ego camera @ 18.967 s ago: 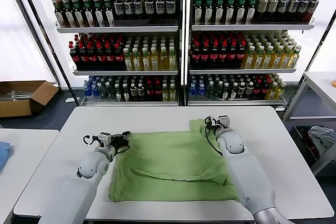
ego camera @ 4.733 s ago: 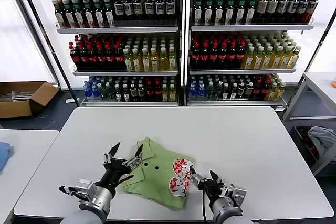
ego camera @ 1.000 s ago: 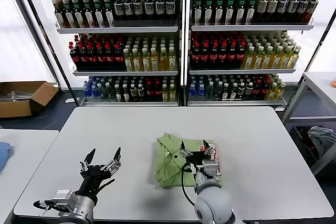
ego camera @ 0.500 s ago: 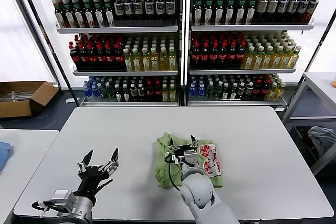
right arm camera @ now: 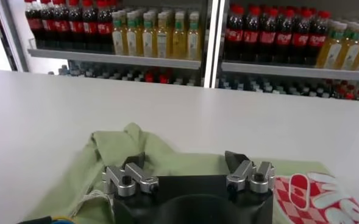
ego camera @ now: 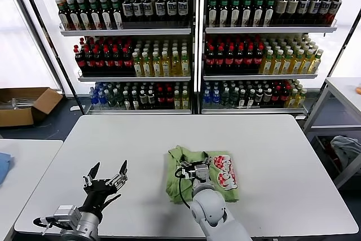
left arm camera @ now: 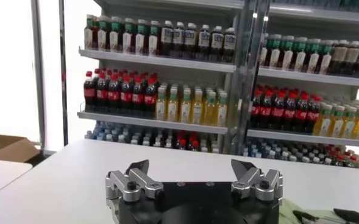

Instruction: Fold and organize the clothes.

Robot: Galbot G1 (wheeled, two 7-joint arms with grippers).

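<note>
A light green shirt lies folded into a small packet on the white table, right of centre and near the front. Its red-and-white logo faces up on the packet's right part. My right gripper stands open just above the packet's middle, with nothing between its fingers. In the right wrist view the green cloth and the logo lie under the open right gripper. My left gripper hovers open over bare table at the front left, well apart from the shirt. The left wrist view shows the left gripper empty.
Shelves of bottles stand behind the table's far edge. A cardboard box sits on the floor at the left. Another white table is at the left, and a cart with cloth at the right.
My right gripper has slid to the left across the folded shirt, uncovering the logo. The left gripper has moved away from the shirt to the front left.
</note>
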